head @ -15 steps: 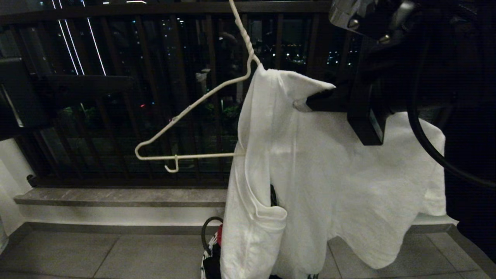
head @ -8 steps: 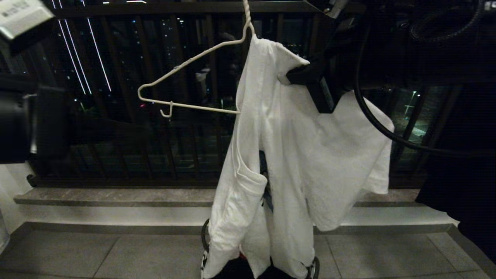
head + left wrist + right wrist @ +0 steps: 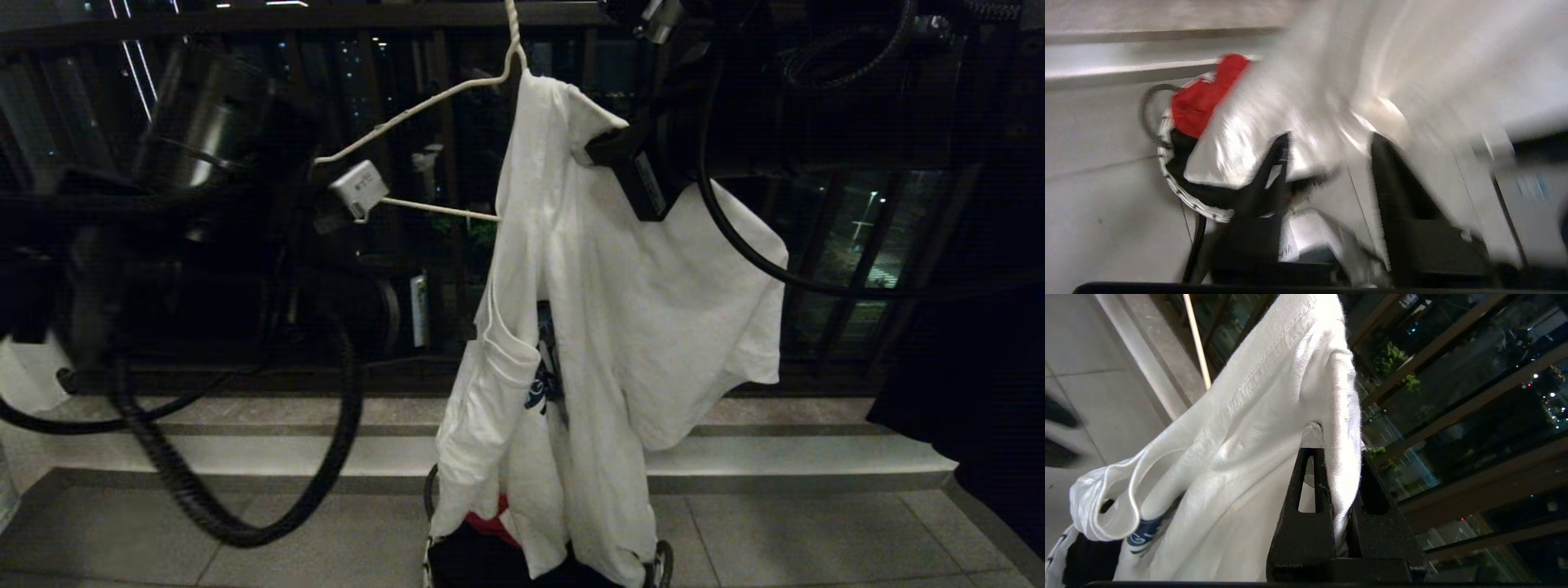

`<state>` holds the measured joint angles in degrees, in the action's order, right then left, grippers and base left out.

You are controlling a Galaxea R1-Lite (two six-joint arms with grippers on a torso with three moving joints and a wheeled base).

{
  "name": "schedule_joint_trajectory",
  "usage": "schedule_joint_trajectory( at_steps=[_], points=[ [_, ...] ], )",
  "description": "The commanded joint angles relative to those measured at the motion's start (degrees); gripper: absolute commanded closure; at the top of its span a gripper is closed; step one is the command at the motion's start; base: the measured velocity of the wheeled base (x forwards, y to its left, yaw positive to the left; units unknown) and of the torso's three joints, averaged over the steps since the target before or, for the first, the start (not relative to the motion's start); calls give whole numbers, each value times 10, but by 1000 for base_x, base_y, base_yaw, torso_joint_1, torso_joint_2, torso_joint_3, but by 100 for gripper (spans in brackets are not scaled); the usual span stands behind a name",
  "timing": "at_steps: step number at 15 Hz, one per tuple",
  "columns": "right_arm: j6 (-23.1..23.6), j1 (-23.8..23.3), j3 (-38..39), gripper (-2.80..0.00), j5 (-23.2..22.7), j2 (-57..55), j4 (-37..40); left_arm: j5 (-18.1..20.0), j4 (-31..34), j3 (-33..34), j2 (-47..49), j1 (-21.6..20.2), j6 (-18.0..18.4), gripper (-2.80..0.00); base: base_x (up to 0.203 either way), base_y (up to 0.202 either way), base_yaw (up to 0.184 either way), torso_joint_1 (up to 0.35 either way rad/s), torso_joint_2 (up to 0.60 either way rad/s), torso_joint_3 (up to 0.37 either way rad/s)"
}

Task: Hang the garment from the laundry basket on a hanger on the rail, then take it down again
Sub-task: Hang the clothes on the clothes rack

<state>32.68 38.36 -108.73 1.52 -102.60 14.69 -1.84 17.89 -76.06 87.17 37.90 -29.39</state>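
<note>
Grey floor tiles lie nearest us, with the laundry basket at the near edge, a red cloth and dark clothing inside. Above it the garment hangs half-dressed on the hanger: only its right shoulder is covered, the left arm bare. Our right claw is clamped on the shirt's collar fold. Our left claw, jaws apart and holding nothing, sits low by the cloth. Behind stands the dark balcony railing. We judge hanging unfinished; the rail is unseen, taking-down remains.
</note>
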Motion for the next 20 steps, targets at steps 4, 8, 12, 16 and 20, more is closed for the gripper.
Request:
schedule_joint_trajectory(
  at_steps=[4,8,12,16,20],
  points=[
    [3,12,-6,0,2,-3,3,-59,-4,-24,66,2,-50,-280,0,0,0,0,0,0],
    [3,24,-5,0,3,3,4,-70,-20,-24,74,2,-52,-280,0,0,0,0,0,0],
    [4,24,-7,0,6,3,3,-92,-19,-24,80,3,-51,-280,0,0,0,0,0,0],
    [4,23,-7,0,6,3,3,-137,-18,-23,94,10,-47,-280,0,0,0,0,0,0],
    [4,23,-7,0,6,6,3,-152,-18,-22,94,10,-46,0,0,0,0,0,0,0]
  ],
)
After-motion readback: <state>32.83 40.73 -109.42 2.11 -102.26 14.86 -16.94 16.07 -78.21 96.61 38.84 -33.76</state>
